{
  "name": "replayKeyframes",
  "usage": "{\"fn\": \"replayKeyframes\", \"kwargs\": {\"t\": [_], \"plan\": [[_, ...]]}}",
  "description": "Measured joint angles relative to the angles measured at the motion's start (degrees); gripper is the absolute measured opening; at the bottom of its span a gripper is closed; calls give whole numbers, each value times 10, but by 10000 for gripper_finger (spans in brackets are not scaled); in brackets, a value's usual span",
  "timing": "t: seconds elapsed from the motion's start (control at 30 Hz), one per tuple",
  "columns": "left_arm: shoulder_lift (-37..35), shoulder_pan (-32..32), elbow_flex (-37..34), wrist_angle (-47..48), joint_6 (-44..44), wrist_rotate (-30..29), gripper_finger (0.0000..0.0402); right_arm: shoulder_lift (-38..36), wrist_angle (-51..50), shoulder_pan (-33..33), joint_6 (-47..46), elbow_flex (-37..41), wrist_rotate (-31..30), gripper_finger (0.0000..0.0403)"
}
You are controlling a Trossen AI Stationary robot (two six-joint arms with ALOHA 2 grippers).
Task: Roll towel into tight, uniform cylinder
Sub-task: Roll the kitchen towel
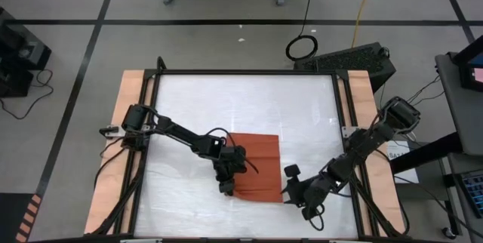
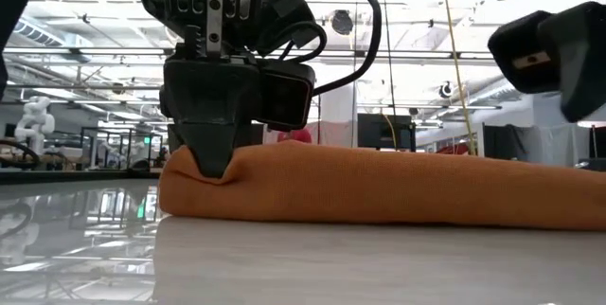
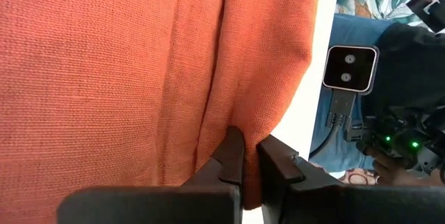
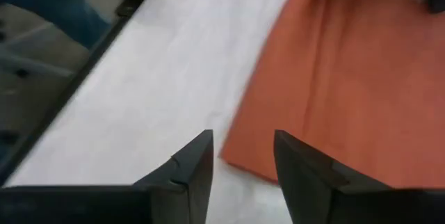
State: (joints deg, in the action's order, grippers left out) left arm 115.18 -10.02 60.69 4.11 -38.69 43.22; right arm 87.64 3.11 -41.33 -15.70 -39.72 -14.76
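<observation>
From above, we see the towel (image 1: 255, 164) lying between both sets of fingers on the bench (image 1: 226, 99). Level with the bench, our left gripper (image 2: 210, 158) pinches a raised fold. At the left wrist, fingers (image 3: 229, 156) are clamped on thin cloth. At the right wrist, our right gripper (image 4: 243, 156) gapes empty beside a corner. Soft, light, floppy: we'd grip edges.
</observation>
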Motion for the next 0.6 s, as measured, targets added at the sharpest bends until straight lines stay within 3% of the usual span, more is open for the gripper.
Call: {"fn": "replayKeyframes", "kwargs": {"t": [0.33,0.6], "plan": [[0,0,0,-1,0,-3,18,44,39,-1,5,-1,-3,230],[0,4,0,-1,0,-3,18,86,51,-16,-6,-1,-58,205]]}}
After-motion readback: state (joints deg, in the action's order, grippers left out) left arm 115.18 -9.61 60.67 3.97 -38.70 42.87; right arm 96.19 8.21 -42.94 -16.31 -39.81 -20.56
